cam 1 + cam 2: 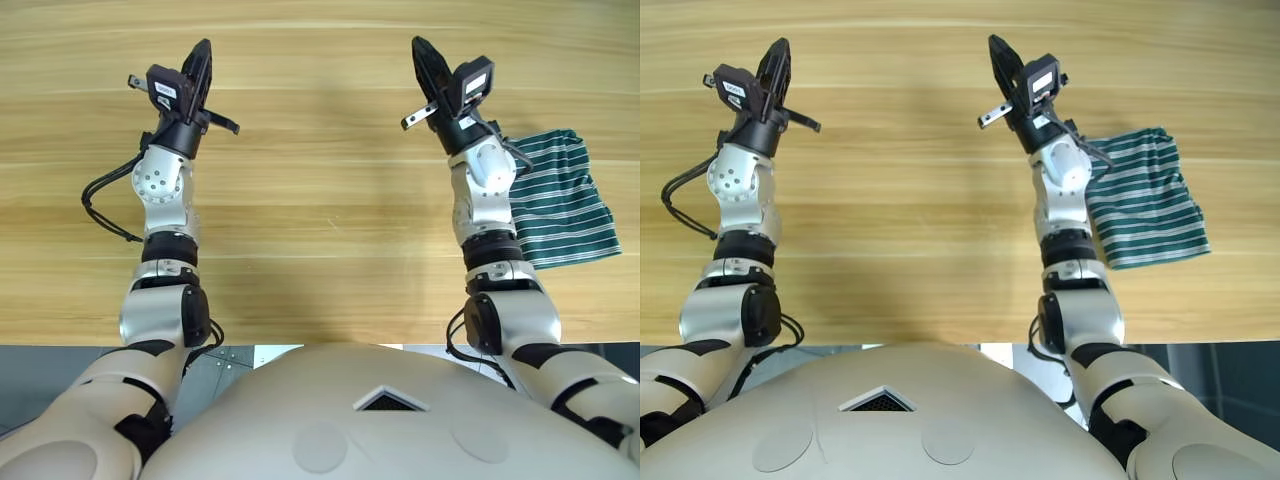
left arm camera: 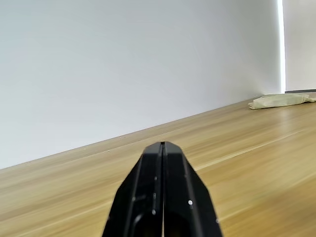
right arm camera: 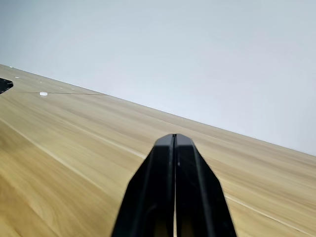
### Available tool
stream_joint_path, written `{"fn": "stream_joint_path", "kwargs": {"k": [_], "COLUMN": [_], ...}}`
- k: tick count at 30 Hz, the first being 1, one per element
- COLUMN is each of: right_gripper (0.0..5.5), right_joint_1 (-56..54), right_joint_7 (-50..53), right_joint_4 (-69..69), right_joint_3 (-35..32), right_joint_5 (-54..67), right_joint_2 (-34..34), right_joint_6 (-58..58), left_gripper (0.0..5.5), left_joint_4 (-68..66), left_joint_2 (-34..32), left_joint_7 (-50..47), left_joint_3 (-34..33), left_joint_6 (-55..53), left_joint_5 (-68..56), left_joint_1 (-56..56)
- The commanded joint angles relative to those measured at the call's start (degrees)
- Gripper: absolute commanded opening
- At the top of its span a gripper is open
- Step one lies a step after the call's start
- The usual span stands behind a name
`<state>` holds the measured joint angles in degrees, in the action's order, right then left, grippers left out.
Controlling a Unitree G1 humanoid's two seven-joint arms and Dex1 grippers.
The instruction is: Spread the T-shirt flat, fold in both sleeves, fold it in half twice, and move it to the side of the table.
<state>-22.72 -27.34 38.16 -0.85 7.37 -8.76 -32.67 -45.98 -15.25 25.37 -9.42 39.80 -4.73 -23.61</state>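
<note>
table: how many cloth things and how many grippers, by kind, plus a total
striped T-shirt, folded: 1
beige cloth, bunched at the far end: 1
grippers, left gripper and right gripper, both shut: 2
total: 4

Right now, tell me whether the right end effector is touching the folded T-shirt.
Apart. The left eye view shows the right end effector shut over the bare table, farther forward than the striped T-shirt, with wood grain between them.
</note>
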Motion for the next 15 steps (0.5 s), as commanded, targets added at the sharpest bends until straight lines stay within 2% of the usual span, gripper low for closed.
{"fn": "stream_joint_path", "kwargs": {"k": [1, 5, 10, 15], "right_gripper": [0.02, 0.02, 0.02, 0.02], "right_joint_1": [1.4, 2.5, 7.8, 8.3], "right_joint_7": [1.5, -0.1, -3.2, -2.2], "right_joint_4": [-0.9, -4.9, -16.4, -17.1], "right_joint_3": [-0.6, 2.2, 5.4, 6.0], "right_joint_5": [-1.1, -1.9, -1.1, -2.5], "right_joint_2": [-1.0, -0.3, -1.6, -1.7], "right_joint_6": [0.2, 0.8, 5.4, 7.5], "left_gripper": [0.0, 0.0, 0.0, 0.0], "left_joint_4": [2.0, 3.5, 3.2, 1.4], "left_joint_2": [-1.4, -2.8, -0.4, 1.4], "left_joint_7": [1.2, 1.3, -4.3, -6.0], "left_joint_3": [-0.1, -1.9, -4.0, -5.1], "left_joint_6": [-2.8, -3.3, -3.1, -4.1], "left_joint_5": [-1.6, -3.9, -4.9, -6.4], "left_joint_1": [0.3, 3.5, 6.7, 6.3]}}
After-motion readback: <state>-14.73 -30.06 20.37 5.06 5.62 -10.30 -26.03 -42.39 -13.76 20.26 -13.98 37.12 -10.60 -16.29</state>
